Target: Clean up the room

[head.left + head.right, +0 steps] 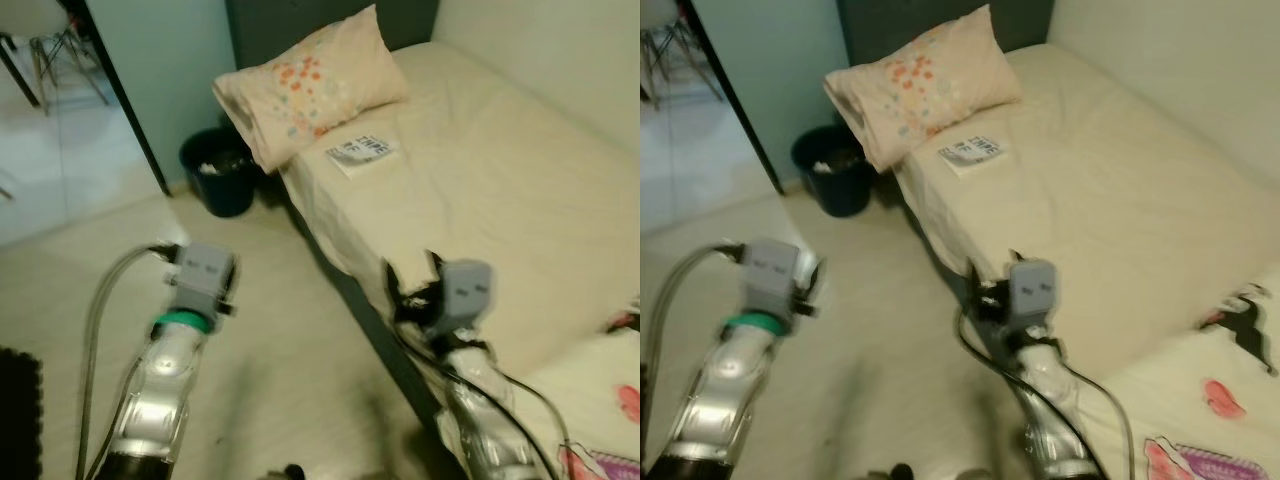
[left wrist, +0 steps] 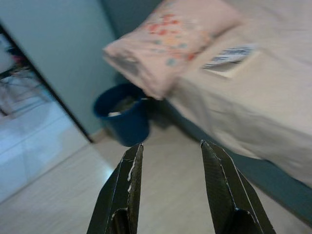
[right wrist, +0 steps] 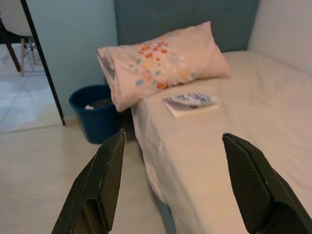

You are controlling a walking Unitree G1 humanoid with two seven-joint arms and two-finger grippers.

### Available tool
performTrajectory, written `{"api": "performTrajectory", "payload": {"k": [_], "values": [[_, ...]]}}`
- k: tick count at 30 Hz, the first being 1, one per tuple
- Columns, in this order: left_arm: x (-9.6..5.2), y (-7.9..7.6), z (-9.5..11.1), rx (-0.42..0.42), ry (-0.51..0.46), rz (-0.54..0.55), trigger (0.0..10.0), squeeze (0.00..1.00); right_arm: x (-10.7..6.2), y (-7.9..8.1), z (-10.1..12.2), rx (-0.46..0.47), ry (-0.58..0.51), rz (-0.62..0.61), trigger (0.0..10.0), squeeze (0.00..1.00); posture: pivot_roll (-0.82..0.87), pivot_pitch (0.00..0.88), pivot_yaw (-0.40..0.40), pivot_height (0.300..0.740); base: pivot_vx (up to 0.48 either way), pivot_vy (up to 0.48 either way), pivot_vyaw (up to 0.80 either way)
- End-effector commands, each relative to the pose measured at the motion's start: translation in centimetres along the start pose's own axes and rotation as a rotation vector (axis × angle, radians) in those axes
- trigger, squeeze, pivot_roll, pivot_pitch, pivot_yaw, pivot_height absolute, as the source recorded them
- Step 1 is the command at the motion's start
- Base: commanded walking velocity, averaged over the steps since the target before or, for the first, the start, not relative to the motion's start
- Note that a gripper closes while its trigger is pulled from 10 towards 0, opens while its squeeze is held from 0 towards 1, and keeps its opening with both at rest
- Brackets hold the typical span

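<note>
the right gripper (image 3: 170, 185) hangs over the near edge of the bed (image 1: 520, 200) with its fingers spread wide and empty; the left gripper (image 2: 168, 195) is over the floor, fingers parted a moderate way, also empty. ahead of the right gripper, past its fingertips, a booklet (image 3: 191, 102) lies flat on the sheet just beside the pillow (image 3: 161, 61); a blue bin (image 3: 95, 114) stands on the floor beyond the left gripper. probably the booklet is next: reach further forward, come down level, catch one edge. its cover print is too blurred to read.
</note>
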State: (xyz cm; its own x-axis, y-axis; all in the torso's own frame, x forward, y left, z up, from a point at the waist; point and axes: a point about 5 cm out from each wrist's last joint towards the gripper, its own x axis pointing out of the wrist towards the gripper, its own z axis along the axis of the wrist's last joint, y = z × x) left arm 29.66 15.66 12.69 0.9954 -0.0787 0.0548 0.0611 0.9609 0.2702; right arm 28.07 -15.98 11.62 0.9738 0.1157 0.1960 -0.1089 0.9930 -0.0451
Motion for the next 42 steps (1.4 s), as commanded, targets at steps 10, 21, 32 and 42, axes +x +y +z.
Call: {"api": "performTrajectory", "payload": {"k": [10, 21, 32, 42], "values": [[-0.4, 1.0, -1.3, 0.021, 0.048, 0.029, 10.0, 0.0, 0.5, 0.9, 0.0, 0.024, 0.005, 0.017, 10.0, 0.0, -0.09, 0.059, 0.069, 0.74, 0.48, 0.0, 0.0], [-0.5, 0.9, -1.5, 0.025, 0.051, 0.029, 10.0, 0.0, 0.6, 0.5, 0.0, 0.032, 0.007, 0.003, 10.0, 0.0, -0.1, 0.054, 0.067, 0.74, 0.48, 0.0, 0.0], [-0.5, 1.0, -1.6, 0.028, 0.052, 0.028, 10.0, 0.0, 0.7, 0.3, -0.1, 0.026, 0.008, -0.02, 10.0, 0.0, -0.1, 0.052, 0.068, 0.74, 0.48, 0.0, 0.0], [-0.5, 0.9, -1.6, 0.027, 0.052, 0.026, 10.0, 0.0, 0.6, 0.1, -0.2, 0.041, 0.018, -0.043, 10.0, 0.0, -0.1, 0.057, 0.07, 0.74, 0.48, 0.0, -0.48]]}}
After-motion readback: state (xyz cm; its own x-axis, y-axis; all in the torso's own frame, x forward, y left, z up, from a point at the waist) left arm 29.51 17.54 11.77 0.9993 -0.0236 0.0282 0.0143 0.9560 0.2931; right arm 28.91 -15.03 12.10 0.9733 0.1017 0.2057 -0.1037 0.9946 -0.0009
